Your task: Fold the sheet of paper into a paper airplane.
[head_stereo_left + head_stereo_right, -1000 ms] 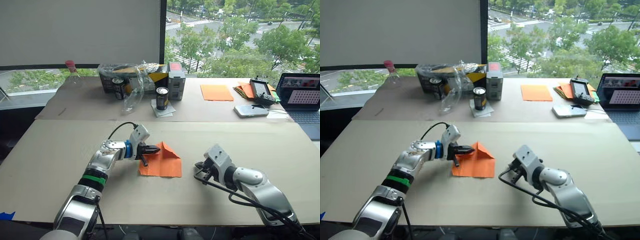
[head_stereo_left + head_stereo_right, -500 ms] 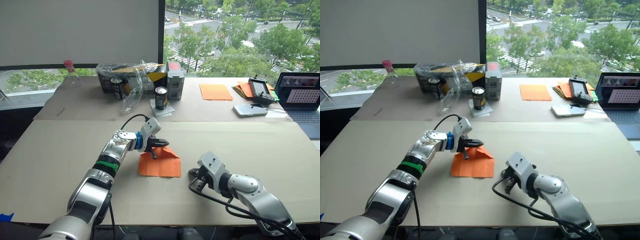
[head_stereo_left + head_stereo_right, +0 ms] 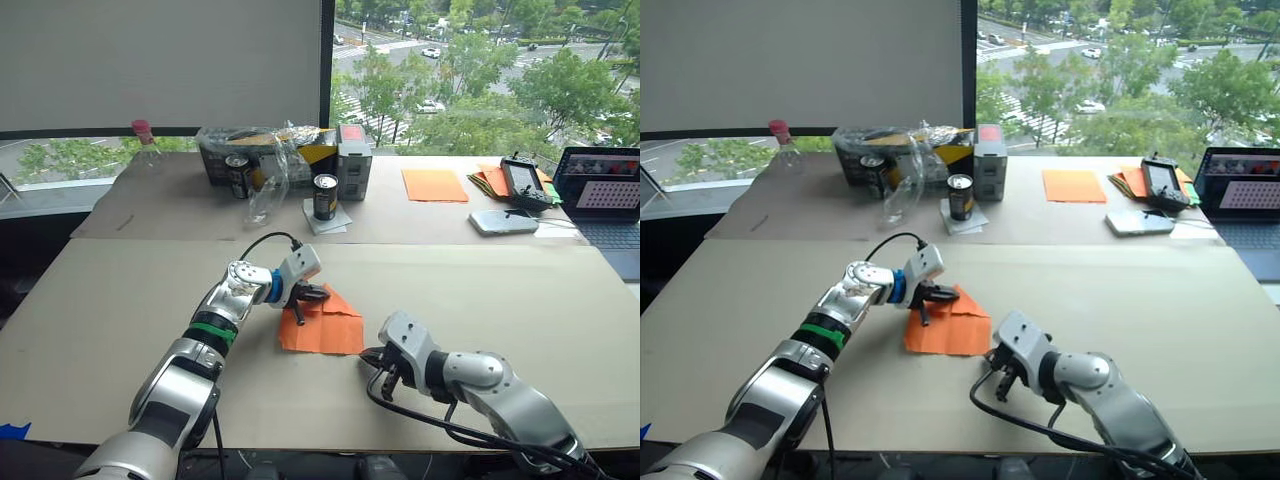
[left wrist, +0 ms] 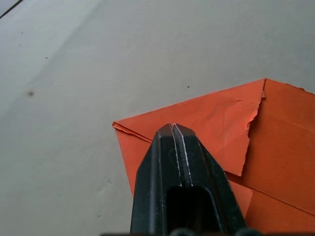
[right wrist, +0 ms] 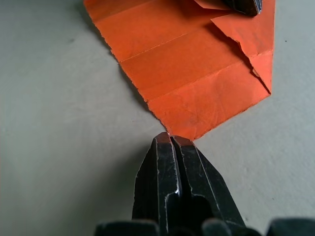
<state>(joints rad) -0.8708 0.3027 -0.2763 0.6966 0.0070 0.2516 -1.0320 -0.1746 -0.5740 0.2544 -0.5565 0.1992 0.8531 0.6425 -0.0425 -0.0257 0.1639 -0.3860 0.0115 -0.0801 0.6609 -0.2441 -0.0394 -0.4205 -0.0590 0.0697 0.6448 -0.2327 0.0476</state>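
The paper (image 3: 322, 324), lying mid-desk (image 3: 120, 300) with both far corners folded in, should be pinned flat by the clenched left claw (image 3: 318, 293) while the clenched right claw (image 5: 171, 139), touching its near corner, lifts that edge gently.

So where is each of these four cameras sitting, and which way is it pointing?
Left eye and right eye views: on the head, looking forward and down at the table, both arms and the sheet of paper.
Left wrist view: on the left wrist, looking along the left claw, shut, over the paper.
Right wrist view: on the right wrist, looking along the right claw, shut, at the paper's corner.
Shared: every view shows the orange paper.
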